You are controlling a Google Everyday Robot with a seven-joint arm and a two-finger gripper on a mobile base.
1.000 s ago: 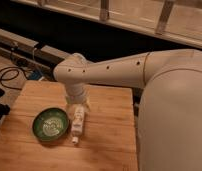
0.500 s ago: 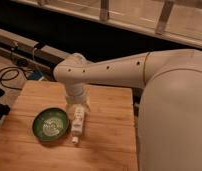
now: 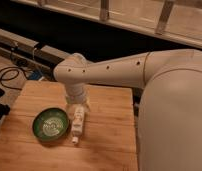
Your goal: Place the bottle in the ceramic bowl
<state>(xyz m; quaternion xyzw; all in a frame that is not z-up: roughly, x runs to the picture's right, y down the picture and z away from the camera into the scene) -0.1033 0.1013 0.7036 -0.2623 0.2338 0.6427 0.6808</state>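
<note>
The dark green ceramic bowl (image 3: 50, 124) sits on the wooden table (image 3: 109, 135), left of centre. The slim white bottle (image 3: 76, 129) lies on the table just right of the bowl's rim, with its cap towards the front edge. My gripper (image 3: 78, 112) points straight down from the white arm, right over the far end of the bottle. The wrist hides that end of the bottle.
My large white arm and body (image 3: 169, 100) fill the right side of the view. Black rails (image 3: 24, 47) and a coiled cable (image 3: 9, 75) lie beyond the table's far left edge. Bare wood lies right of the bottle.
</note>
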